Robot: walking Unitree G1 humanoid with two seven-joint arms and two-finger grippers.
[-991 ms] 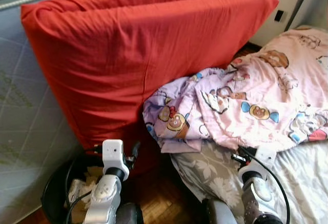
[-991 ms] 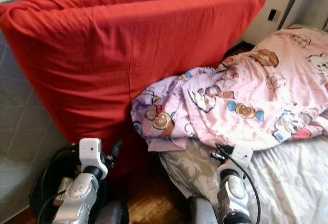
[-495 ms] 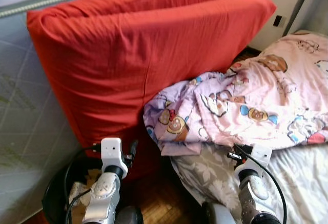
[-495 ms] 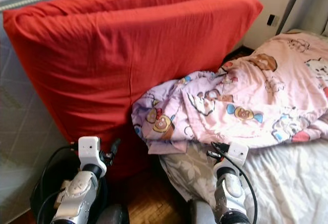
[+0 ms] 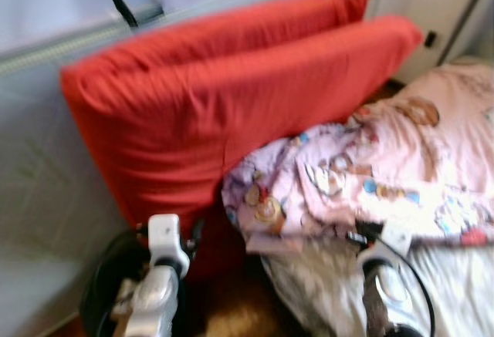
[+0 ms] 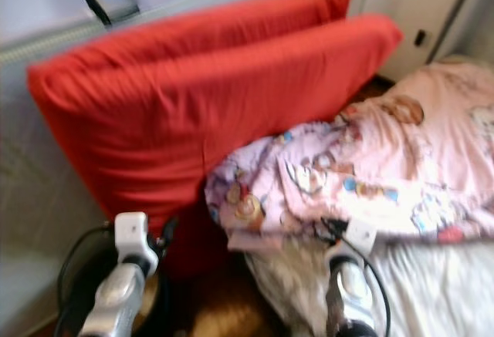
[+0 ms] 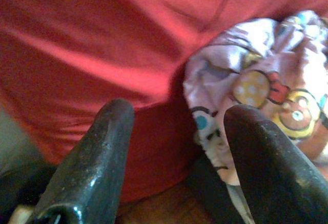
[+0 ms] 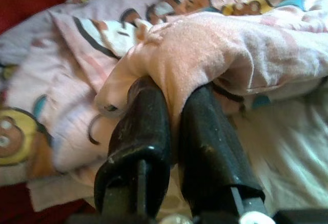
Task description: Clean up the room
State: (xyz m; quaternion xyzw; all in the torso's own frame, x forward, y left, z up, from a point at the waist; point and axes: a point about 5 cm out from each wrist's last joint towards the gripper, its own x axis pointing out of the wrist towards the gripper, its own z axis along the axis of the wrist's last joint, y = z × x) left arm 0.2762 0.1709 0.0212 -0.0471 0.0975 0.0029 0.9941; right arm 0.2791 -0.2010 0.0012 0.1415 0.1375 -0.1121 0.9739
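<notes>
A pink cartoon-print blanket lies crumpled on the bed, its edge hanging toward the floor. My right gripper is shut on a fold of this blanket at its near edge; the head views show it low on the right. My left gripper is open and holds nothing. It points at the foot of a big folded red mattress and at the blanket's corner. In the head view it sits low on the left.
The red mattress leans on a pale wall. A black bin holding some rubbish stands under my left arm. A grey floral sheet covers the bed. A strip of wooden floor runs between the bin and the bed.
The whole picture has slid downward and gone blurry, so the camera moved. Both arms have moved up.
</notes>
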